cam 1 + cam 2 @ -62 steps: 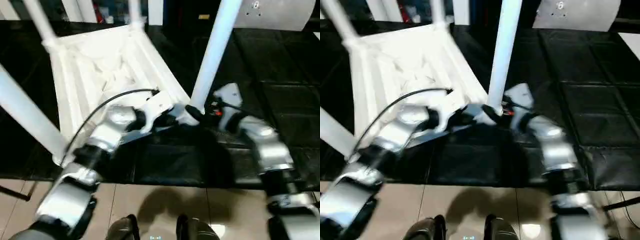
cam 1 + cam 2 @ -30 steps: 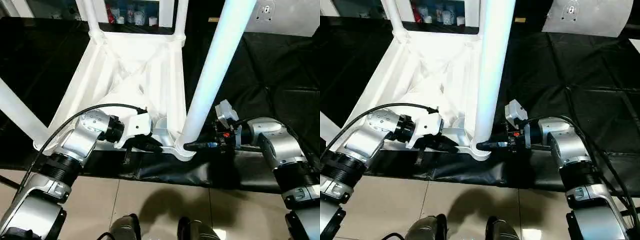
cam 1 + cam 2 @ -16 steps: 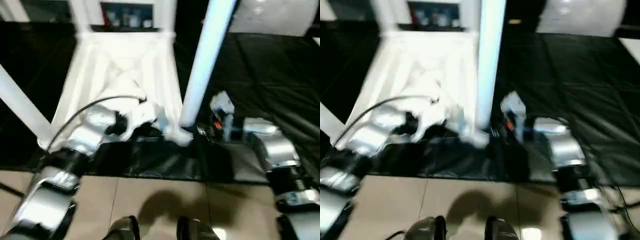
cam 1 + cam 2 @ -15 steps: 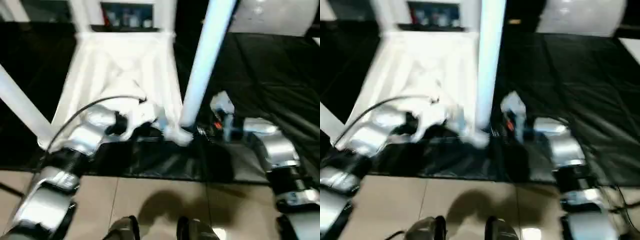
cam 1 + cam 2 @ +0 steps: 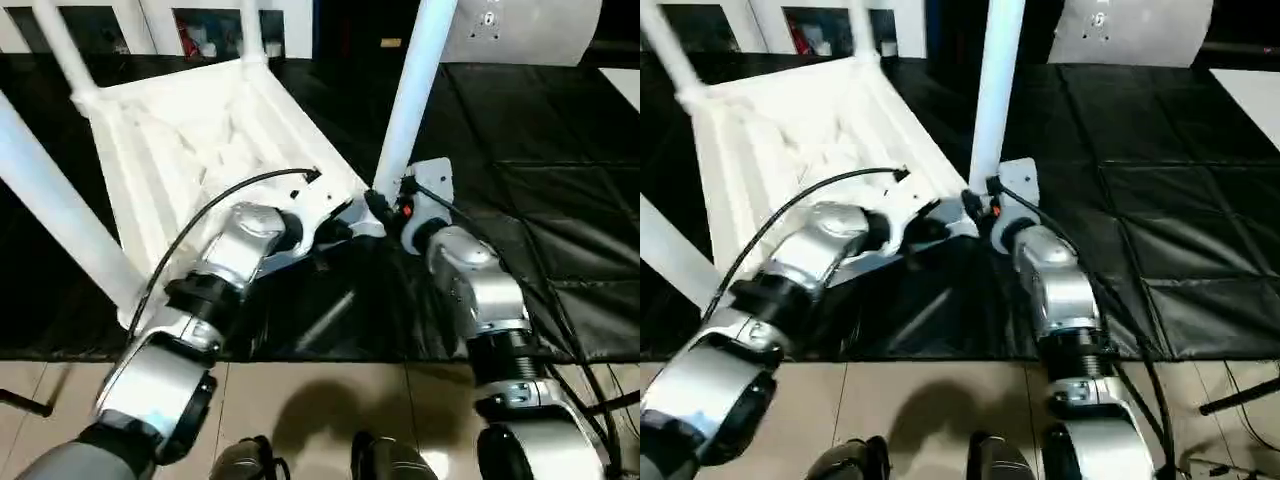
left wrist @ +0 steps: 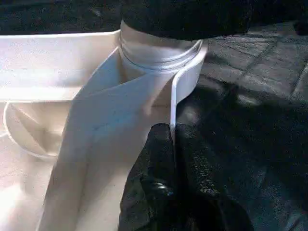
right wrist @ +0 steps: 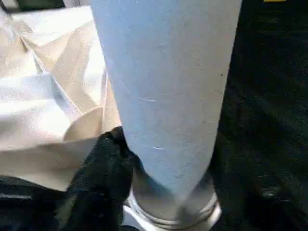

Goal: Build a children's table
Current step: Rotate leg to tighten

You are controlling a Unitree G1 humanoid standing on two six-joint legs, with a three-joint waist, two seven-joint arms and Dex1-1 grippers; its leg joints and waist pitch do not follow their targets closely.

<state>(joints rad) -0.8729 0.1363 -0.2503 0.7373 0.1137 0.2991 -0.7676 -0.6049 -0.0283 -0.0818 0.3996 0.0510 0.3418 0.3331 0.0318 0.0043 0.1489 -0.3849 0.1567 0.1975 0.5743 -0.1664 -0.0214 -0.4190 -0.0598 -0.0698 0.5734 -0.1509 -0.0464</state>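
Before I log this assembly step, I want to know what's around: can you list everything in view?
Table top: one, white, upside down on the mat, ribbed underside up.
Legs: four, white, standing up from the corner sockets.
Mat: one, black, padded, under the table.
Tiled floor: beige, nearest the robot.
Cabinet: white, behind the table.
Grey panel: one, far right.
Left gripper: black, pinching the top's rim by the near socket.
Right gripper: black, at the near leg's base.
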